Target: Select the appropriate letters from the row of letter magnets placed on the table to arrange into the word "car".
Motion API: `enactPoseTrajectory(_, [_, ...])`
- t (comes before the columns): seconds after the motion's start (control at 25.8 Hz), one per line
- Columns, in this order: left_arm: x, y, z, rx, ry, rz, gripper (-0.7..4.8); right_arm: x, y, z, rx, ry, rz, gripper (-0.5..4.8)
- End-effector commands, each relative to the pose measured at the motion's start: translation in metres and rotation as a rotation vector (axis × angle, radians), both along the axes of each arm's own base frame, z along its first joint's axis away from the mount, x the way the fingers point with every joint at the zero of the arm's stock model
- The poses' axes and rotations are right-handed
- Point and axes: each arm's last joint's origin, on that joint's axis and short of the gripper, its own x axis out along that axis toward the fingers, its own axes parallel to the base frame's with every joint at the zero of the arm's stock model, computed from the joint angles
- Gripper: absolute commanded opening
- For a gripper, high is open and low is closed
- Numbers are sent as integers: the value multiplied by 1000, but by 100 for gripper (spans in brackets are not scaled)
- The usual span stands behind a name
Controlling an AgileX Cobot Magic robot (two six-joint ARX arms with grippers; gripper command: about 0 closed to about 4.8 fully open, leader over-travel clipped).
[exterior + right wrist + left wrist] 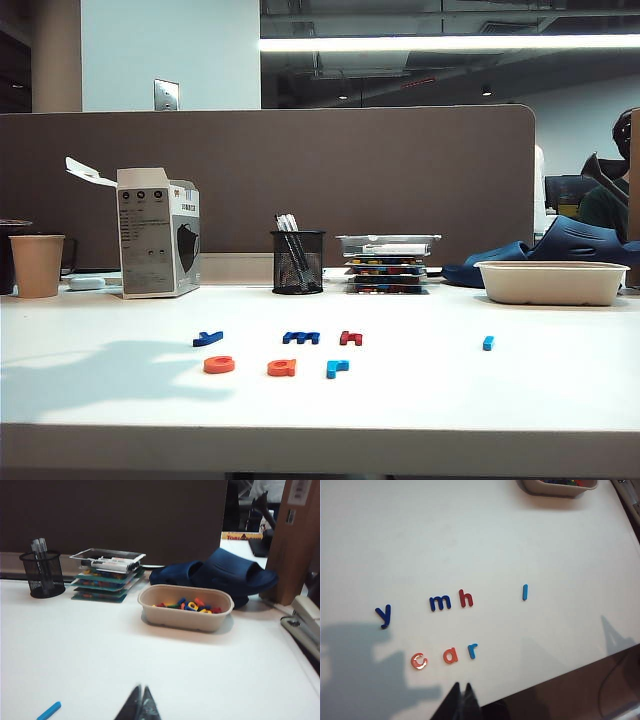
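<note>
My left gripper (461, 695), closed and empty, hangs just near of the "c" (419, 661), "a" (450, 655), "r" (472, 651) row running left-right; right gripper (139, 700), closed, seems farther right.

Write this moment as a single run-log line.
word: c, a, r in front row, spelling car | left gripper: shut, empty, above table edge | right gripper: shut, empty

Cup (37, 265), carton (157, 245), mesh pen holder (298, 262)
</note>
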Motion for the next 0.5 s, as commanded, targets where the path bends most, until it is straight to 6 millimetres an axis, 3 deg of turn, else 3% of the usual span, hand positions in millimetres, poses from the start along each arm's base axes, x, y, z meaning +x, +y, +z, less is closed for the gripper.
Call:
enactPoseTrajectory(0.04, [-1,3,-3,109,-48,-8,-5,-1,0,5,-9,-45,-9,-6])
enactPoseTrajectory(0.23, [2,13,-5,393,-184,121,-5,0,0,1,-9,-34,-8,-6])
enactPoseTrajectory(0.5, [2,20,-5,656,-273,151,-5,0,0,1,-9,-32,-9,-6])
